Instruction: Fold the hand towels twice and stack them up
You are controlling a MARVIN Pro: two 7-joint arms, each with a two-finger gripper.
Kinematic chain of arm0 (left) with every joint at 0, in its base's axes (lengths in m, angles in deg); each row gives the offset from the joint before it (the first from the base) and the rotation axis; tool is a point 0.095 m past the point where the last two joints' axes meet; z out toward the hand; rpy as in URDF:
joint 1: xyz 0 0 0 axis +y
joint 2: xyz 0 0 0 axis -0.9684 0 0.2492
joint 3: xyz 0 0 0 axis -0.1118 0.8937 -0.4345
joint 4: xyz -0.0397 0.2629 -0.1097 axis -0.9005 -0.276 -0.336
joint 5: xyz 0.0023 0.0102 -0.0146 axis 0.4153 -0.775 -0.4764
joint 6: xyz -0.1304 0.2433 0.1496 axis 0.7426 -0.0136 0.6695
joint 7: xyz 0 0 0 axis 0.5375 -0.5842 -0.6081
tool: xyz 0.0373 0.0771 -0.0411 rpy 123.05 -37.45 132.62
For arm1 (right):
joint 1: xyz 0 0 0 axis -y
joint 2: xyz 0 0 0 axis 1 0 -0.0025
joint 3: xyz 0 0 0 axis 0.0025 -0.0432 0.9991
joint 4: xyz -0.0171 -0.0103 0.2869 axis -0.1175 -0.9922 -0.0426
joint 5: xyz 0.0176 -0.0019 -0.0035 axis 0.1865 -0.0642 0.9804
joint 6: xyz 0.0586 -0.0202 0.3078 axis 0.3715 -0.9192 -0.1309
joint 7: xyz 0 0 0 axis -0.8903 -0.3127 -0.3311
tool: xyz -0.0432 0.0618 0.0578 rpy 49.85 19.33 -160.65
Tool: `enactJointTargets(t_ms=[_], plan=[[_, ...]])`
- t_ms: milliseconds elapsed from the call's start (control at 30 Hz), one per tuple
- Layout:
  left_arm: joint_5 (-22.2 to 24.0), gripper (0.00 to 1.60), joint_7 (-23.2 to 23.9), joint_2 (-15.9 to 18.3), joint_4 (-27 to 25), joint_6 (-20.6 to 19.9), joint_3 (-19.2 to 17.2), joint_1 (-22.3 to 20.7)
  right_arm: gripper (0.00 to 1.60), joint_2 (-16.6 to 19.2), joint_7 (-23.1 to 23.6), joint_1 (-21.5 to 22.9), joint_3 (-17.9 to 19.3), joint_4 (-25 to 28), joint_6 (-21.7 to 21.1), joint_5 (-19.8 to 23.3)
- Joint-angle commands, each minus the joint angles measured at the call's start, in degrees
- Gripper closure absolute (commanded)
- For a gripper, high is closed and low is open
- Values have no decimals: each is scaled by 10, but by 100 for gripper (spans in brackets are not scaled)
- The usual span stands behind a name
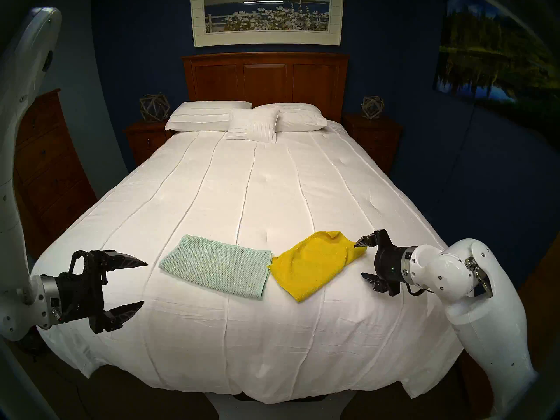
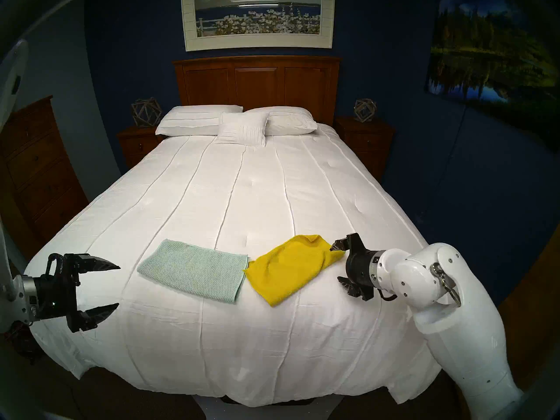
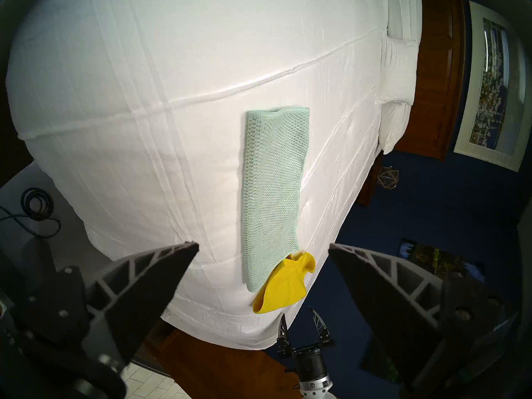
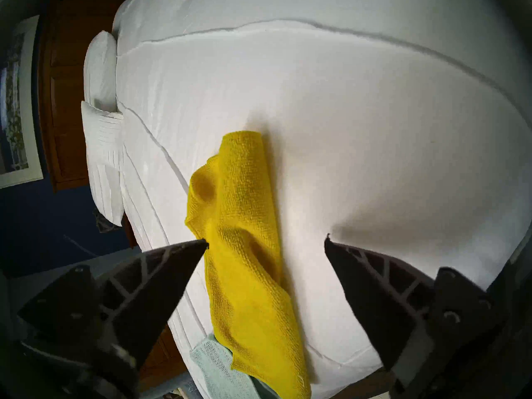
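Yellow towel [image 1: 315,263] folded once, lumpy, lying on the bedspread [image 1: 242,192] near its foot edge. Mint waffle towel [image 1: 215,269] flat, folded once, its right end touching the yellow towel's left corner. Right gripper [image 1: 365,260] at the yellow towel's right end, jaws wide, upper tip at the raised corner, likely lining up for the second fold. Left gripper [image 1: 136,284] well left of the mint towel, jaws wide, holding nothing. Pillows [image 1: 245,119] far beyond the yellow towel; nothing obstructs

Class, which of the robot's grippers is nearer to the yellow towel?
The right gripper, open, sits at the yellow towel's right end, one fingertip at its corner. The left gripper, open, hangs left of the mint-green towel.
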Motion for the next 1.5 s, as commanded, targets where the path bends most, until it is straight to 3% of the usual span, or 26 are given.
enactJointTargets(t_ms=[0, 367, 500, 967, 1067, 1167, 1400, 1467], plan=[[1, 0, 3, 1, 0, 0, 0, -2, 11, -11, 9, 55, -16, -15, 1, -15], [1, 0, 3, 1, 0, 0, 0, -2, 34, -24, 12, 100, -43, -57, 5, -34], [1, 0, 3, 1, 0, 0, 0, -2, 36, -28, 9, 113, -61, -74, 14, -56], [1, 0, 3, 1, 0, 0, 0, -2, 37, -45, 21, 140, -83, -120, 20, -74], [1, 0, 3, 1, 0, 0, 0, -2, 51, -57, 18, 151, -92, -132, 33, -83], [1, 0, 3, 1, 0, 0, 0, -2, 82, -60, 17, 161, -103, -143, 29, -88], [1, 0, 3, 1, 0, 0, 0, -2, 92, -63, 20, 166, -107, -152, 33, -92], [1, 0, 3, 1, 0, 0, 0, -2, 107, -57, 21, 158, -102, -148, 33, -91]])
